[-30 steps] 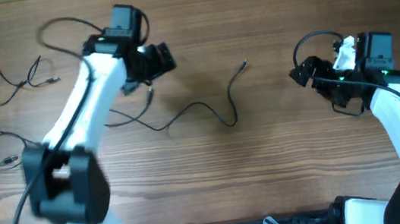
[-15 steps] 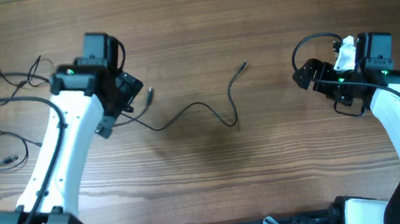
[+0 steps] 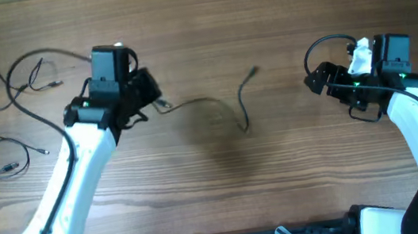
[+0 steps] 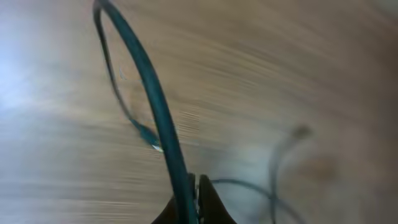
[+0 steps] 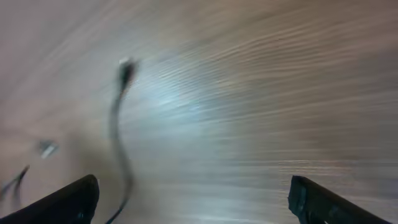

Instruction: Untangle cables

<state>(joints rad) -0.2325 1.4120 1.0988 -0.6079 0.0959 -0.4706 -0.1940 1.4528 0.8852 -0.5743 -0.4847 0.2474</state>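
The overhead view is filled edge to edge by a wood table [image 3: 220, 203], mid-brown, with the grain run left to right and a few darker streaks mixed in. A paler, wavy patch of grain is seen near the lower left. A soft shadow is cast around the middle. From the wrist views the surface is blurred, and a pale sheen of light is picked up on it.

On the tabletop [image 3: 205, 21], the middle cable [image 3: 240, 103] had the left jaws at its left end, other cables [image 3: 9, 81] farther left, the right jaws well right.
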